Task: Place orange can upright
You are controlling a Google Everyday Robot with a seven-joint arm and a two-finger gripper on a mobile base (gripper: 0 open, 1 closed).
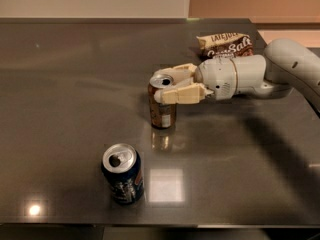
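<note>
The orange can (162, 113) stands upright on the dark table (75, 84), near its middle, with its silver top open. My gripper (160, 86) reaches in from the right at the height of the can's top. One cream finger (176, 70) lies behind the can and the other (181, 94) in front of it, both against its upper part. The gripper is opening around the can. The can's base rests on the table.
A dark blue can (123, 175) with a silver top stands upright near the front edge, to the front left of the orange can. A brown snack bag (225, 45) lies at the back right, behind my arm (280, 69). The table's front edge runs along the bottom.
</note>
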